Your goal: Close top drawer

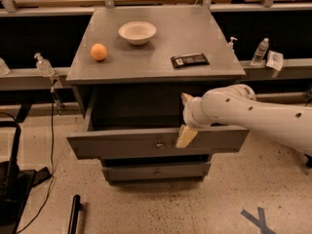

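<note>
The top drawer (122,145) of the gray cabinet stands pulled out, its long flat front panel carrying a small metal knob (159,145) at the centre. Its inside looks dark and I see nothing in it. My gripper (185,135) comes in from the right on the white arm (253,113) and hangs over the drawer's front panel just right of the knob. One cream fingertip (185,137) lies against the outer face of the panel.
On the cabinet top (195,33) lie a white bowl (137,32), an orange (99,51) and a black snack bar (189,60). A lower drawer front (156,172) sits below. Bottles (260,51) stand on side ledges; cables and a black stand (14,179) are at the left.
</note>
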`<state>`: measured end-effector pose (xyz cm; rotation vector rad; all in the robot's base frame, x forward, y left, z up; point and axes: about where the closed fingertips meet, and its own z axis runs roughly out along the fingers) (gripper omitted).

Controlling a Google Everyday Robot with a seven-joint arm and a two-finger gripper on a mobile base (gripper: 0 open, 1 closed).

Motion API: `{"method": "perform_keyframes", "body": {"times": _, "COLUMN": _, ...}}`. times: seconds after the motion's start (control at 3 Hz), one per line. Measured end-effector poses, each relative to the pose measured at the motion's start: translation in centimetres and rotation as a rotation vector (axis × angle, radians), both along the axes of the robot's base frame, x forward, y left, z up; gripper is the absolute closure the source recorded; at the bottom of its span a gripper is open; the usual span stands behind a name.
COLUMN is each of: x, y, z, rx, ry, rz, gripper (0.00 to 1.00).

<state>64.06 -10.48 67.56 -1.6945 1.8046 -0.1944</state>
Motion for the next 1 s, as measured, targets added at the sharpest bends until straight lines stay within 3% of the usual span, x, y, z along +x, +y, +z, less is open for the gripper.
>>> {"method": "perform_keyframes", "body": {"times": 0.67, "x": -0.6, "y": -1.0, "z": 2.6, "rx": 0.097, "ry": 0.031, "rz": -0.04, "gripper": 0.0}}
{"method": "perform_keyframes", "body": {"times": 1.0, "x": -3.0, "y": -2.8, "z": 5.4, "rx": 0.191, "ry": 0.041, "rz": -0.053, "gripper": 0.13}}
